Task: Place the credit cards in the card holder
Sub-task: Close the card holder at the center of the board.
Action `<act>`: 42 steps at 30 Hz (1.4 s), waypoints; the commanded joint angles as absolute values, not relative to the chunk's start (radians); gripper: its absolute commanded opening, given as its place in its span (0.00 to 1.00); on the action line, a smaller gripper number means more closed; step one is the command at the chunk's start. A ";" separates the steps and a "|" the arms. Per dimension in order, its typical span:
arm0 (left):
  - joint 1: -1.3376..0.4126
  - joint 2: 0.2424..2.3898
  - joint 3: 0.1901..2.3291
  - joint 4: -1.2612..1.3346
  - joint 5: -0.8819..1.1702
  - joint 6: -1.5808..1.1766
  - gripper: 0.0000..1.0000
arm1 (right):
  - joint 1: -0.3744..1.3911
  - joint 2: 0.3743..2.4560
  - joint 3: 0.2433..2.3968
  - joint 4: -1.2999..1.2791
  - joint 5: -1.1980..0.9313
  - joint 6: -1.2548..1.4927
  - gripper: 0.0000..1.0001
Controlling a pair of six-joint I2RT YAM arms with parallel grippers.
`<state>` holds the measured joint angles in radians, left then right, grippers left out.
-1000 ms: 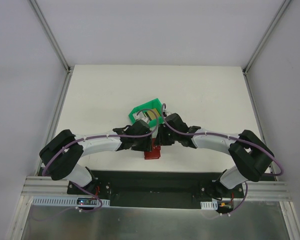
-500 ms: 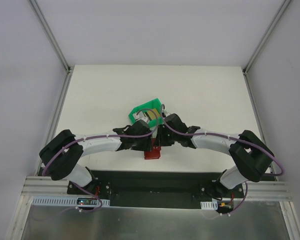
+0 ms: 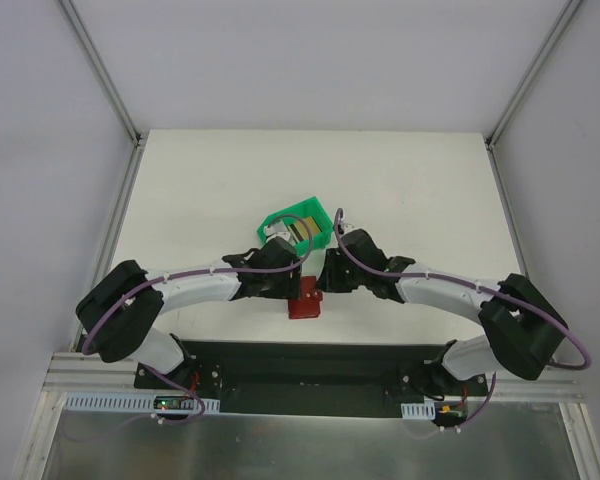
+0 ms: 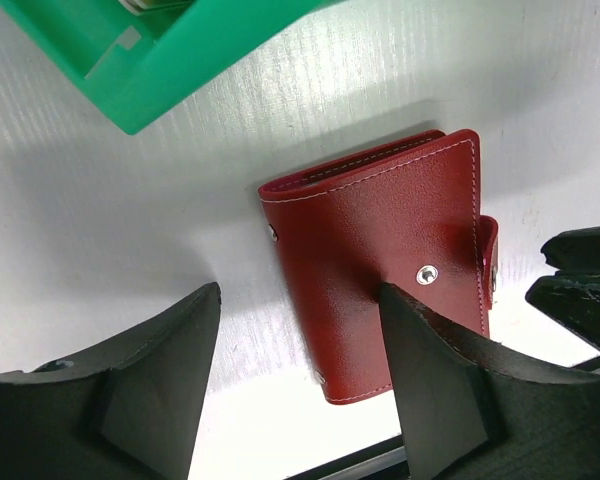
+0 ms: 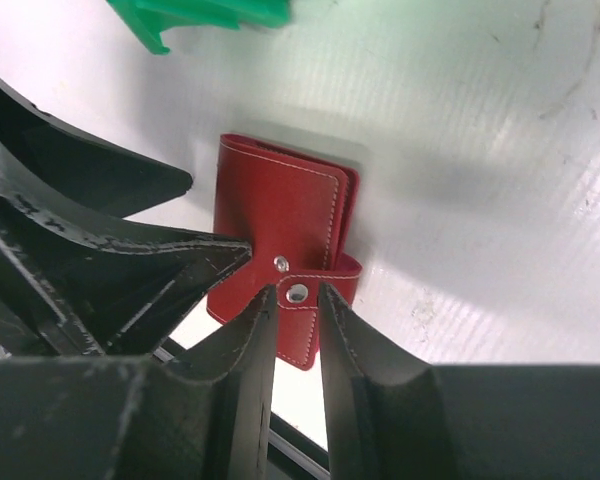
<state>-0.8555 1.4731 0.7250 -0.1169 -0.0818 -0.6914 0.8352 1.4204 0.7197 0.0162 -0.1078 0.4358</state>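
White table [image 3: 400, 180] bears closed red card holder [image 3: 305, 308] and green bin [image 3: 280, 217].

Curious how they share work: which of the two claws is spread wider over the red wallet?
The left gripper: its fingers stand wide apart above the card holder, while the right gripper has its fingers nearly together by the snap tab.

Scene is lit brightly and evenly from above, white desk [image 3: 400, 190] is washed with mild glare in wrist views, soft shadows are cast beside the red card holder [image 4: 380, 250], near fingers [image 4: 150, 380] are rendered dark and slightly blurred, overhead view is kept sharp.
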 commanded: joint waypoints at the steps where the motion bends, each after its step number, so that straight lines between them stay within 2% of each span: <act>1: -0.845 1.460 0.733 -0.146 -0.087 -0.672 0.64 | 0.828 1.373 0.692 0.006 -0.095 0.465 0.25; 5: -0.844 1.482 0.735 -0.141 -0.071 -0.666 0.64 | 0.828 1.393 0.678 0.058 -0.147 0.488 0.24; 15: -0.845 1.506 0.707 -0.133 -0.060 -0.672 0.56 | 0.836 1.479 0.712 0.104 -0.204 0.491 0.23; 30: -0.845 1.516 0.704 -0.126 -0.049 -0.680 0.52 | 0.854 1.546 0.753 0.120 -0.216 0.485 0.23; 42: -0.845 1.506 0.701 -0.124 -0.052 -0.689 0.50 | 0.885 1.588 0.827 -0.061 -0.118 0.448 0.18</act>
<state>-0.8555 1.4883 0.7227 -0.0868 -0.0540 -0.6895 0.8623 1.5627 0.7677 0.0311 -0.1734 0.4759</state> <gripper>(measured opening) 0.506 0.188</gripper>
